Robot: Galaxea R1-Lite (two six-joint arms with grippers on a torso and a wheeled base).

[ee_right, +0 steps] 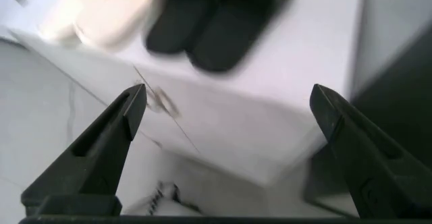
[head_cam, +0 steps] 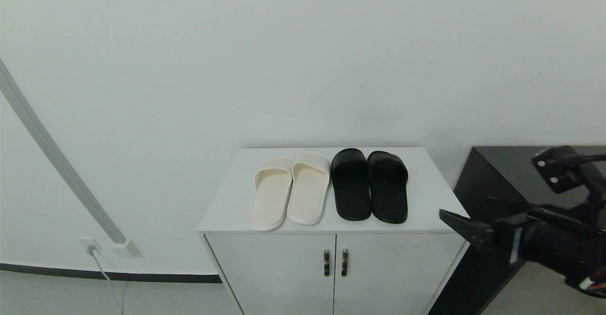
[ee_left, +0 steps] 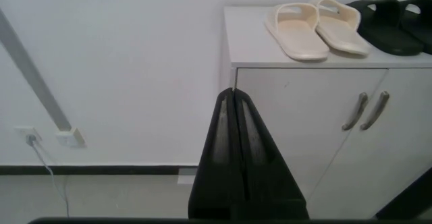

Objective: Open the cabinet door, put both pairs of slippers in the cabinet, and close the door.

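A white two-door cabinet point(head_cam: 284, 277) stands against the wall, both doors closed, with two metal handles point(head_cam: 335, 262) at the centre seam. On its top lie a cream pair of slippers point(head_cam: 289, 192) on the left and a black pair of slippers point(head_cam: 369, 184) on the right. My right gripper point(head_cam: 461, 227) hangs open by the cabinet's front right corner, nothing between its fingers. In the right wrist view the right gripper point(ee_right: 226, 109) frames the black slippers point(ee_right: 216, 18) and the cabinet top. My left gripper point(ee_left: 233, 97) is shut, low and left of the cabinet point(ee_left: 317, 116).
A black cabinet point(head_cam: 497, 173) stands right beside the white one. On the left wall a grey cable duct point(head_cam: 52, 156) runs down to a socket point(head_cam: 89, 246) with a cord to the floor. Open floor lies in front of the doors.
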